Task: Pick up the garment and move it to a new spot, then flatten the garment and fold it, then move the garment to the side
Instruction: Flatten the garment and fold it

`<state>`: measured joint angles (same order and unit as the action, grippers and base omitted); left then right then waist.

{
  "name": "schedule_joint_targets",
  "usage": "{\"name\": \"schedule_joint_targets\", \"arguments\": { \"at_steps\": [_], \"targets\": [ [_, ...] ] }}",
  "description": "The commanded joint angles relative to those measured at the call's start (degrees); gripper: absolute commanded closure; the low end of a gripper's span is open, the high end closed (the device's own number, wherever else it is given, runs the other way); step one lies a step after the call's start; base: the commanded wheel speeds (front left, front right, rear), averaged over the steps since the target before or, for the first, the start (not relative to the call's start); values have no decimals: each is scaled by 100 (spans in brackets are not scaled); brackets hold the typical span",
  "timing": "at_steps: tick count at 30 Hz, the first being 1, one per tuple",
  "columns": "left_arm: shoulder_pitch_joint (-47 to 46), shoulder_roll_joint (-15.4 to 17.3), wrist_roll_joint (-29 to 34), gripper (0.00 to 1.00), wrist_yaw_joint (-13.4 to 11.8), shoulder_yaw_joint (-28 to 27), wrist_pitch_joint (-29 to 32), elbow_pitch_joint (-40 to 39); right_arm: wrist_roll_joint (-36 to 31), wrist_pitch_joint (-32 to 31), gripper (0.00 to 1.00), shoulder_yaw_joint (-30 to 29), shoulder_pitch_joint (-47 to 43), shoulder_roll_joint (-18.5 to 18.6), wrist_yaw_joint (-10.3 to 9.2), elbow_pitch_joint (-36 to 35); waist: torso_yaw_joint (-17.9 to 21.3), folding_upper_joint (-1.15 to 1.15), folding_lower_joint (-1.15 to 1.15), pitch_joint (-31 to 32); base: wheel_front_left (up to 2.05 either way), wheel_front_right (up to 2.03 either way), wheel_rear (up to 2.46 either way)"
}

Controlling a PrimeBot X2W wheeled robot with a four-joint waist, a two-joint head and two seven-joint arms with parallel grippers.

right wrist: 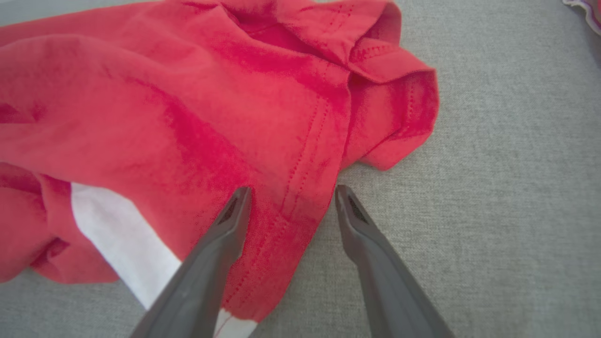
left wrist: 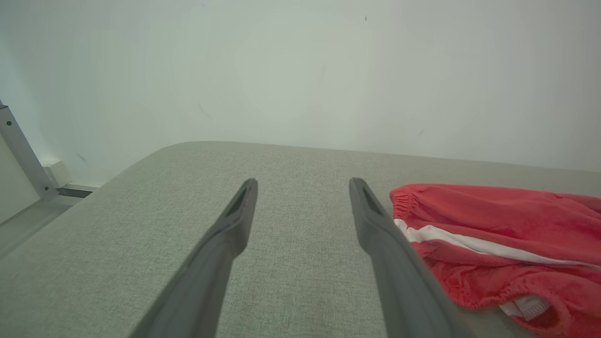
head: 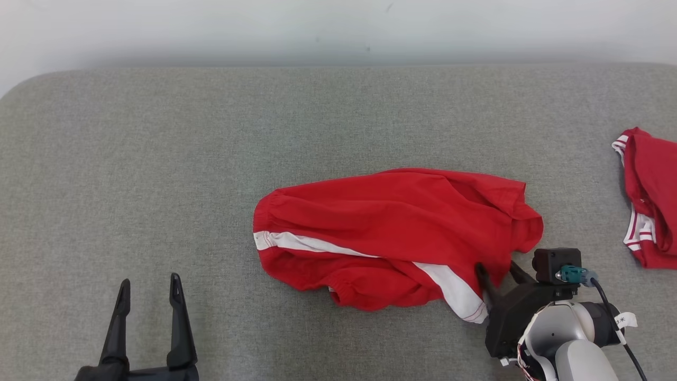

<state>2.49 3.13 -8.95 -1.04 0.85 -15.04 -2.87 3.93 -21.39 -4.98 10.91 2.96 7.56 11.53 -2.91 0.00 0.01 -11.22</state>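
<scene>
Garment [head: 391, 222] hem inside spread right hand [head: 495, 264]; left hand [head: 149, 280] spread; second red cloth [head: 653, 201] apart.

The garment [head: 391, 222] is soft matt cloth, the tabletop [head: 158, 159] coarse grey weave.

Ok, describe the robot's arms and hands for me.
The left hand and right hand match: each has two long, dark, tapering fingers with a slot near the tip. Behind the right hand is a small black box with a teal plug. A black cable with a white tag runs from it. The forearm is glossy white and grey.
</scene>
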Motion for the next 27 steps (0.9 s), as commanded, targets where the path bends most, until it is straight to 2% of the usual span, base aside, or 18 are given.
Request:
{"name": "schedule_joint_targets", "arguments": {
  "at_steps": [1, 2, 3, 4, 16, 22, 27],
  "targets": [
    [-29, -16, 62, 0, -2, -21, -15, 21, 12, 5, 65, 0, 30, -16, -13, 15, -16, 0, -1, -13, 0, 0, 0],
    [-25, -18, 57, 0, 11, -28, -15, 27, 12, 14, 73, -1, 35, -16, -13, 23, -19, 0, -1, -15, 0, 0, 0],
    [-18, -21, 56, 0, 22, -37, -15, 30, 17, 28, 90, -1, 35, -16, -13, 20, -18, 0, -1, -15, 0, 0, 0],
    [-10, -23, 58, 0, 29, -45, -15, 32, 18, 34, 100, 4, 23, -16, -13, 11, -14, 0, -1, -13, 0, 0, 0],
    [80, -27, -74, 0, 38, -50, -15, 161, -53, 271, 100, -236, -74, -16, -13, -522, 162, 0, -1, 125, 0, 0, 0],
    [59, -27, -88, 0, 60, -7, -15, 187, -398, 41, 100, -371, 502, 14, -12, -763, 185, 0, -1, 122, 0, 0, 0],
    [-57, -26, -109, 0, 92, 72, -15, 202, -249, -324, 100, -252, 1201, 360, -13, -302, 12, 0, -1, 19, 0, 0, 0]
  ]
}}
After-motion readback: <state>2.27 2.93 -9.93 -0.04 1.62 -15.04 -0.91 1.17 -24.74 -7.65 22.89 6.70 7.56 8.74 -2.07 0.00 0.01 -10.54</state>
